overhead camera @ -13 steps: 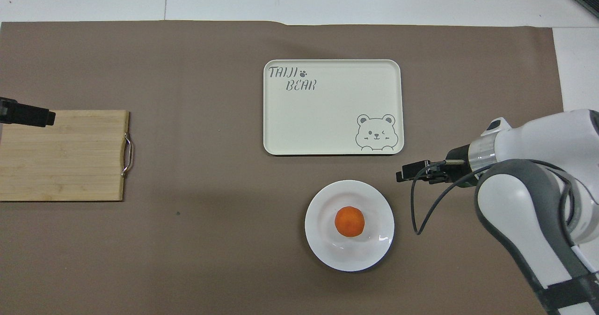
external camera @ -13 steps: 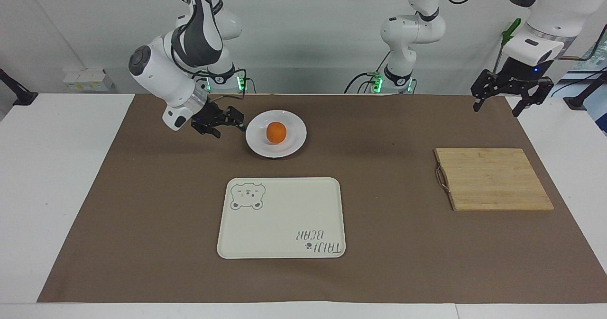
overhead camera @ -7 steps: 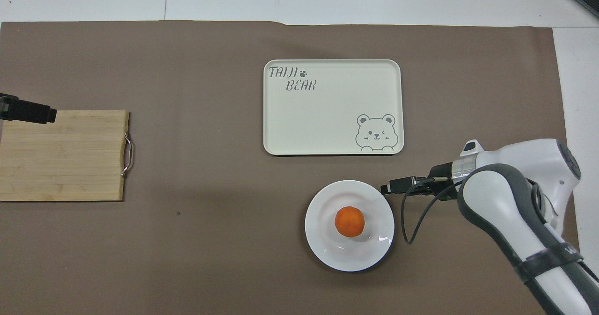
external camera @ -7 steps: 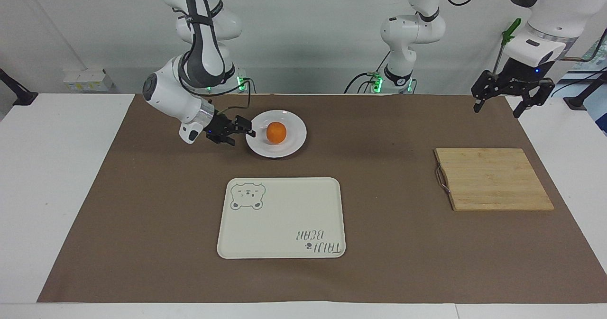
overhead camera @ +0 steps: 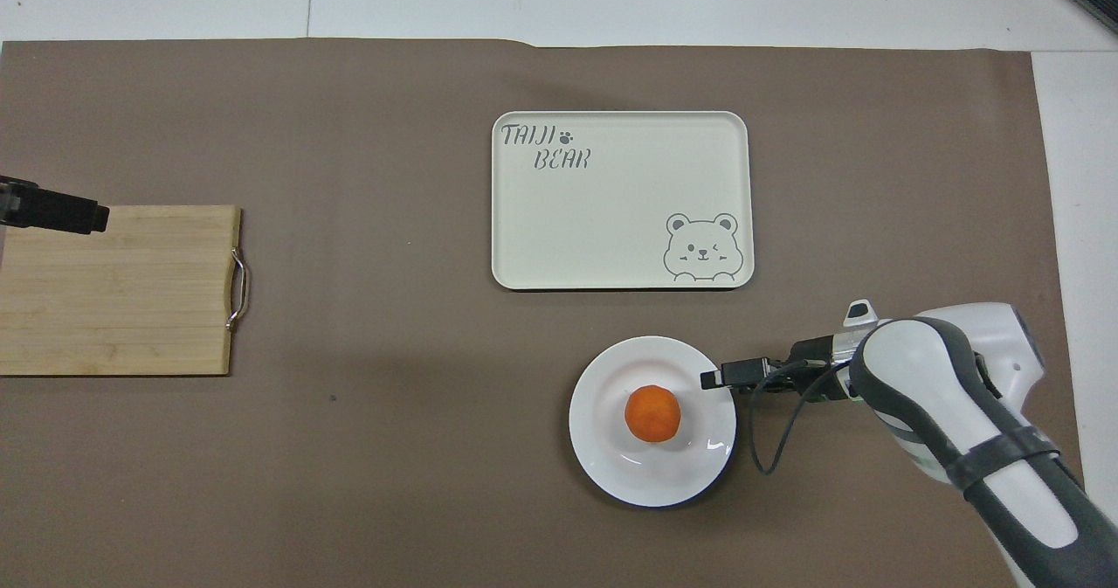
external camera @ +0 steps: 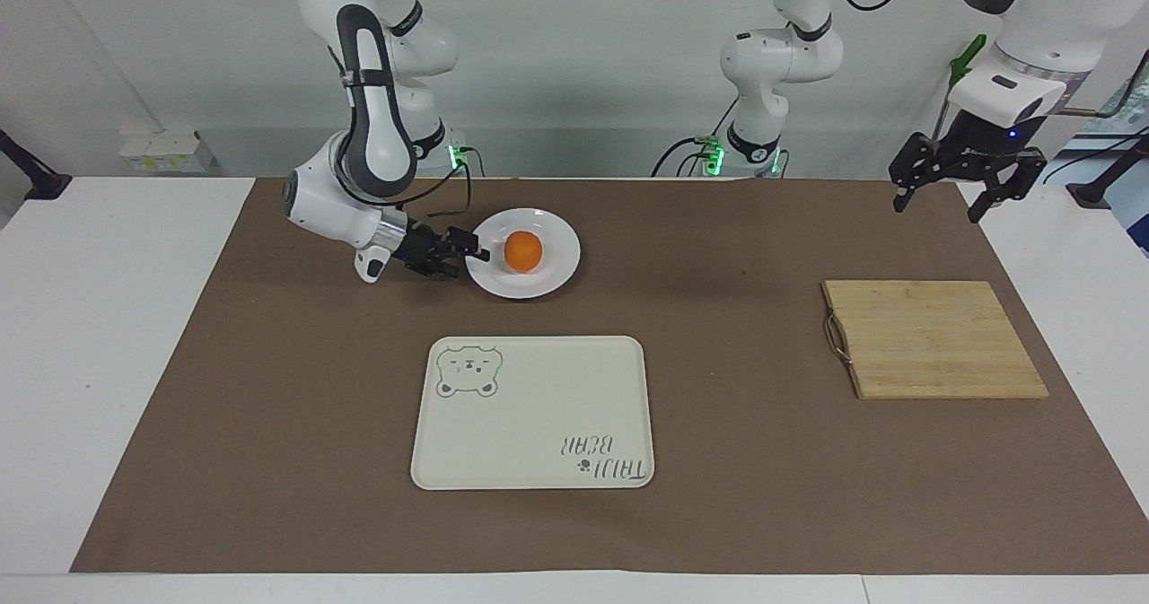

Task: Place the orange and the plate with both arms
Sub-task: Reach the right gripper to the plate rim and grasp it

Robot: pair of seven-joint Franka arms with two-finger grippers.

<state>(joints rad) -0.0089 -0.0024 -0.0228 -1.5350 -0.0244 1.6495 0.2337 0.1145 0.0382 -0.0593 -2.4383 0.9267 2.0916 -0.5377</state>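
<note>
The orange (external camera: 522,251) lies in the middle of the white plate (external camera: 549,277), which sits on the brown mat close to the robots. The overhead view shows the same orange (overhead camera: 652,413) on the plate (overhead camera: 611,470). My right gripper (external camera: 474,258) is low and turned sideways, open, with its fingertips at the plate's rim on the right arm's side; its tip is over that rim in the overhead view (overhead camera: 712,379). My left gripper (external camera: 940,200) is open and empty, raised over the mat's corner at the left arm's end, and waits; only its tip (overhead camera: 52,212) shows in the overhead view.
A cream tray with a bear drawing (external camera: 539,407) lies farther from the robots than the plate, also in the overhead view (overhead camera: 611,221). A wooden cutting board with a metal handle (external camera: 934,339) lies toward the left arm's end, under the left gripper's tip in the overhead view (overhead camera: 113,291).
My right gripper has come down and moved in toward the plate, from apart from it to its rim. The plate, the orange and the left arm have stayed put.
</note>
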